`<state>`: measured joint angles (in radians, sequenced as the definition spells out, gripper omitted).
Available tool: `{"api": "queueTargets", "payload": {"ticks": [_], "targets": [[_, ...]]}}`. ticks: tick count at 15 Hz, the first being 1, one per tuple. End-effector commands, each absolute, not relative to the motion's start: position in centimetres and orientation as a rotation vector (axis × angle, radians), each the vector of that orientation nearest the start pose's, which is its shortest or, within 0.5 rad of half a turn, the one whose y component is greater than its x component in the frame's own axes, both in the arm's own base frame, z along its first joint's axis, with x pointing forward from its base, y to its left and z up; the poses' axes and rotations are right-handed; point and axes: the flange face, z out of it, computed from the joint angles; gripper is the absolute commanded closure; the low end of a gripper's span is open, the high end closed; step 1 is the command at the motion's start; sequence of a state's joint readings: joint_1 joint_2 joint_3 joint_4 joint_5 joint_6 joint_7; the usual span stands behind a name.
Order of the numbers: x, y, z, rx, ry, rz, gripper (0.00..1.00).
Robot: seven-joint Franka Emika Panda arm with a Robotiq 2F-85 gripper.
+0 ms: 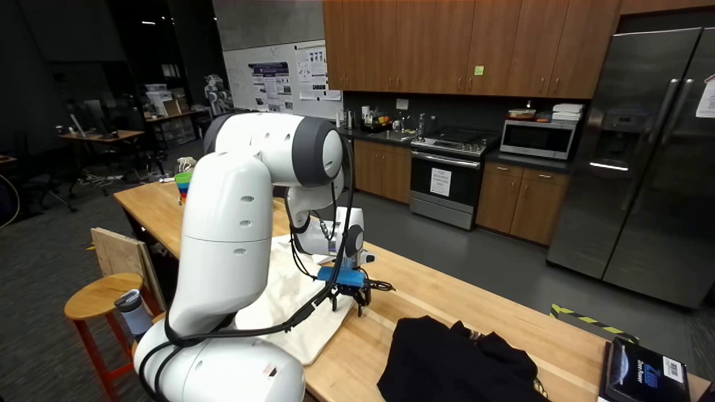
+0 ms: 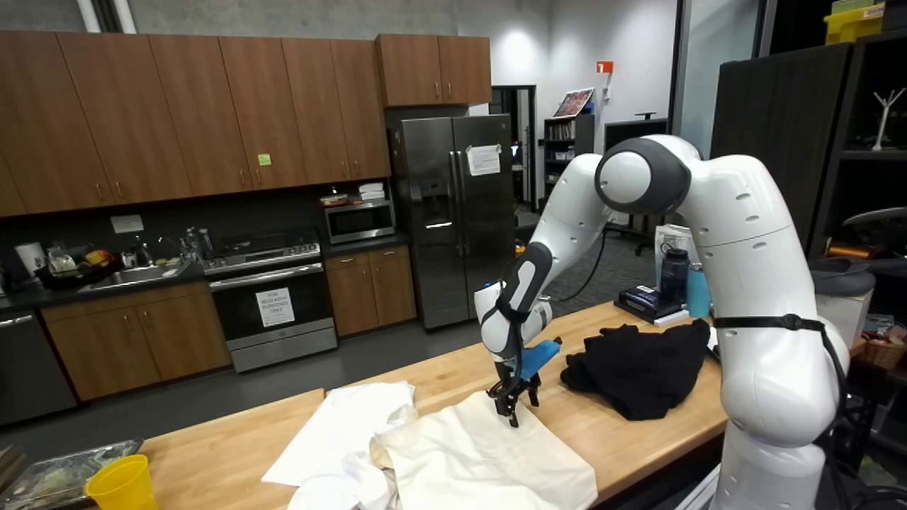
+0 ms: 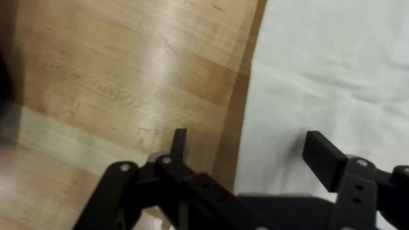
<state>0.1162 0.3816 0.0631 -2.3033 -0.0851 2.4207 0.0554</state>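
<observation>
Hand (image 3: 247, 140) astride cream cloth (image 2: 489, 453) edge | wooden table (image 2: 627, 443) | steel fridge (image 2: 443, 244) beyond

The black hand (image 3: 247, 145) has its two fingers (image 3: 323, 161) spread wide. One finger is over the white cloth (image 3: 322, 60), and the other is over the brown wooden table (image 3: 127, 73). The cloth's edge runs between them. The cloth has small wrinkles, and the table shines.

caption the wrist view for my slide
Open black gripper astride the straight edge of off-white cloth on a wooden tabletop
</observation>
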Motion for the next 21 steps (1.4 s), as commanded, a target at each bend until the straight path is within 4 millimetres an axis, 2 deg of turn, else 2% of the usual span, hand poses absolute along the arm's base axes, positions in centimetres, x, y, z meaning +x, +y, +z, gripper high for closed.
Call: {"api": "queueTargets", "payload": {"ticks": [1,5,8,9,10,14,17,21], "targets": [[50.0,9.4,15.6,-3.070,-0.317,0.536,0.38],[51.2,9.0,16.9,-3.072,-0.322,0.547,0.72],[52.1,8.5,19.2,-3.102,-0.361,0.418,0.94],[52.5,8.2,20.5,-3.114,-0.380,0.355,0.98],[52.9,7.8,21.8,-3.130,-0.389,0.287,1.00],[54.1,3.9,30.1,-3.208,-0.358,-0.076,1.00],[53.9,-0.8,36.4,-3.243,-0.241,-0.341,1.00],[51.7,-8.8,43.9,-3.239,0.027,-0.634,1.00]]}}
